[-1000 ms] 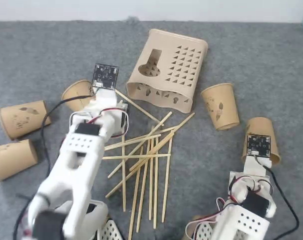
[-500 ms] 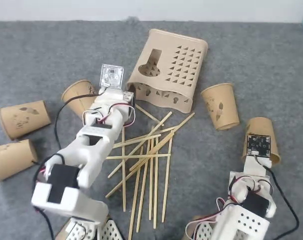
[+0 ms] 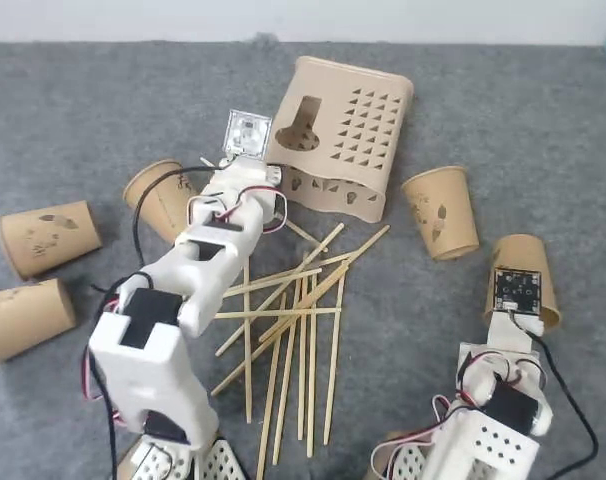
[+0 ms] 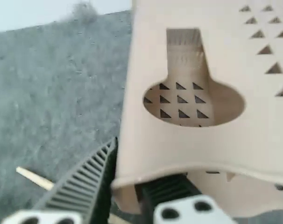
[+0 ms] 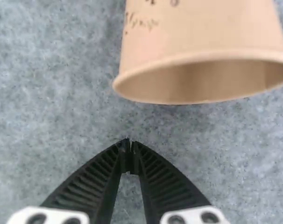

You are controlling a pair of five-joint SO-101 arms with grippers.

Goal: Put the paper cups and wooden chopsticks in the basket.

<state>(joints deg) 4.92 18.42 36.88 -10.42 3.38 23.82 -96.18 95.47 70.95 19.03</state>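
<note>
The basket (image 3: 335, 82) lies tipped over on the grey carpet (image 3: 103, 100), its mouth low and turned toward the arms rather than upward. The left tool (image 4: 130, 164) sits at the basket's near corner, one jaw outside the wall and the other tucked inside under the rim, so it looks to be pinching that wall. The step in hand appears to be setting the basket upright so it can receive things.

To do this well, the pinch should probably stay deep on the rim, since the wall is thin and smooth and may slide out of a shallow hold. Lifting the rim in a slow arc, with the far edge as the pivot, should roll the basket onto its base without skidding it. The wooden chopsticks (image 3: 293, 310) lie scattered just beside that corner, and a paper cup (image 3: 163, 195) lies close by the arm; a low sweep could scatter both.

The right tool (image 5: 130, 145) rests with its jaws pressed together, just short of another paper cup's (image 5: 197, 51) open mouth.
</note>
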